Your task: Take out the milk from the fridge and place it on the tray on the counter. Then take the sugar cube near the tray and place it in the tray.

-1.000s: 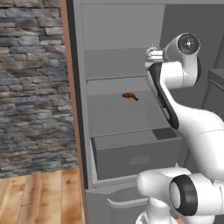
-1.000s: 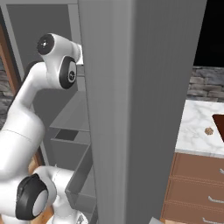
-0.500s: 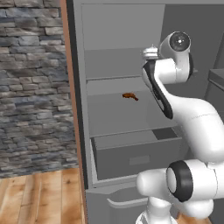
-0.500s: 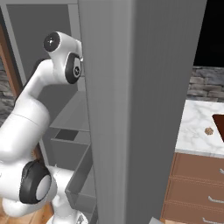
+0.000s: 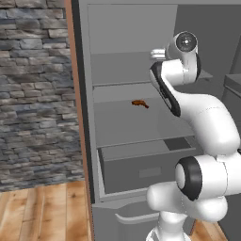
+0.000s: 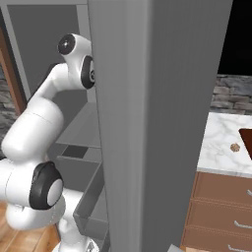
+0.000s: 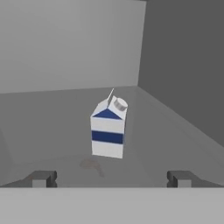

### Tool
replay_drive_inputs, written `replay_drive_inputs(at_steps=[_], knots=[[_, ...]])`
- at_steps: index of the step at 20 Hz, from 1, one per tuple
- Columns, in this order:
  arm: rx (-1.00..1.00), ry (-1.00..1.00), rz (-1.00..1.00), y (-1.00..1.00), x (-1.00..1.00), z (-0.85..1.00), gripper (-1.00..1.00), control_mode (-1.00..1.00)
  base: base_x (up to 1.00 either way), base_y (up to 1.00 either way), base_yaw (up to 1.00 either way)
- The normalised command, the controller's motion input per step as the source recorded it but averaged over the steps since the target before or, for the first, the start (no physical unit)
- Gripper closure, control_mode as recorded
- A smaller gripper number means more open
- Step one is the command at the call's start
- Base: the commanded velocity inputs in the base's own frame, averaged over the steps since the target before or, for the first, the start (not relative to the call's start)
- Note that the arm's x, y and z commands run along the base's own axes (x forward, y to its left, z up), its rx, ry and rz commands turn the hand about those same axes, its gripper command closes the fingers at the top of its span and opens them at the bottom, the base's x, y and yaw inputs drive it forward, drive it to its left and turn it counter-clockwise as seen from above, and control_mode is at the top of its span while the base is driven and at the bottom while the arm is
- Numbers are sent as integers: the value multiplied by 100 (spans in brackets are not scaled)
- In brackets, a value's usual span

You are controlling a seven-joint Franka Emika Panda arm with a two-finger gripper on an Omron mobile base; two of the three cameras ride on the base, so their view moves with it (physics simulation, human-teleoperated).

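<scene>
- Between the two dark fingertips at the foot of the hand view, the gripper (image 7: 111, 179) stands spread wide with nothing held; its jaws sit far apart, presumably so the carton can pass between them.
- Ahead of the gripper, toward 12 o'clock in the hand view, the milk (image 7: 109, 127) stands upright on a grey shelf, apart from the fingertips and roughly centred between them, which suits a straight approach.
- Its gabled top and round cap point up and slightly toward 1 o'clock; the blue stripes face the camera.
- Behind the milk, the back wall and a side wall of the fridge (image 5: 132, 42) meet at about 1 o'clock, so the carton sits toward a rear corner, with free shelf on both sides for the fingers.
- From the left base view, the arm reaches into the open fridge at shelf height; a small orange-brown food item (image 5: 139, 103) lies on a lower shelf at about 9 o'clock from the arm's elbow, and a grey drawer (image 5: 146, 167) sits below.
- Off at 3 o'clock in the right base view, past the fridge's side wall, the counter (image 6: 220, 147) carries the sugar cube (image 6: 235, 147), with a corner of the tray (image 6: 247, 140) just beside it at the frame's edge.
- Judging by this, the milk pick-up is the step in hand, with neither item yet on the tray.
</scene>
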Motion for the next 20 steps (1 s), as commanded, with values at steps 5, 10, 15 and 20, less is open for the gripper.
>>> replay_drive_inputs(at_steps=[5, 10, 15, 20], knots=[[0, 0, 0, -19, 31, 0, -100, -100, 0, 0, 0], [0, 0, 0, -12, 28, 0, -100, -100, 0, 0, 0], [0, 0, 0, 0, 24, -1, -100, -100, 0, 0, 0], [0, 0, 0, 0, 10, 0, -100, -100, 0, 0, 0]])
